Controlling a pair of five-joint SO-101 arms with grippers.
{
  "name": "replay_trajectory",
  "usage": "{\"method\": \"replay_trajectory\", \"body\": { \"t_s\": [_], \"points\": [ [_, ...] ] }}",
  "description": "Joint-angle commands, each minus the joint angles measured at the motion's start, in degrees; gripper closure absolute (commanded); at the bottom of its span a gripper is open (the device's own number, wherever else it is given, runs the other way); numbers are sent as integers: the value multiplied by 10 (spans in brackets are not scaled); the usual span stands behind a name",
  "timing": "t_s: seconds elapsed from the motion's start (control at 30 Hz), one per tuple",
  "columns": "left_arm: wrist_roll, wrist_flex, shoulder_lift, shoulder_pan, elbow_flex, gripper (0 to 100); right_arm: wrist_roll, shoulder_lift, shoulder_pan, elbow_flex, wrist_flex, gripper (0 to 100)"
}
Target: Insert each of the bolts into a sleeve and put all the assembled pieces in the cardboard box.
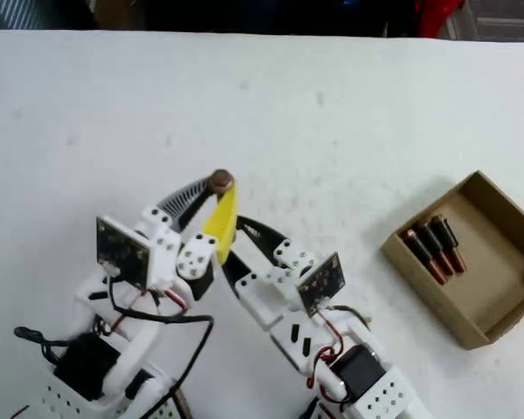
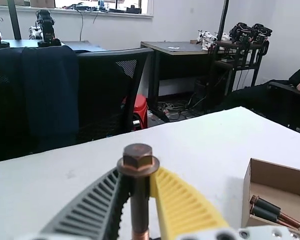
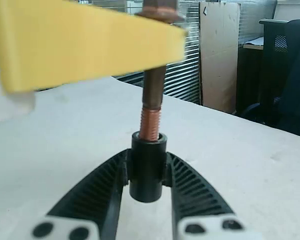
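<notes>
White tabletop [image 1: 332, 113] | left gripper [image 2: 139, 195] clenched on copper hex-head bolt [image 2: 138, 162], threaded tip at mouth of black cylindrical sleeve [image 3: 148, 185] pinched by right gripper [image 3: 147, 160] — well apart from brown cardboard box [image 1: 489, 271] | risk: tilt jams bolt, sleeve slips.

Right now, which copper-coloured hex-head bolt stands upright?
The copper-coloured bolt in the left gripper, tip in the black cylindrical sleeve; the others lie in the cardboard box.
</notes>
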Motion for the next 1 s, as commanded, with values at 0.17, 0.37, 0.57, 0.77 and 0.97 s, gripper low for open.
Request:
{"method": "replay_trajectory", "body": {
  "t_s": [0.17, 0.37, 0.57, 0.77, 0.97],
  "points": [
    [-3, 16, -13, 12, 40, 976, 7, -6, -2, 4, -11, 982],
    [32, 76, -13, 10, 40, 976, 7, -7, -1, 4, 3, 981],
    [33, 84, -13, 10, 40, 973, 7, -7, -1, 4, 3, 981],
    [29, 84, -13, 8, 40, 866, 7, -7, -1, 4, 3, 981],
    [31, 86, -13, -6, 43, 706, 7, -7, -1, 4, 3, 981]
  ]
}}
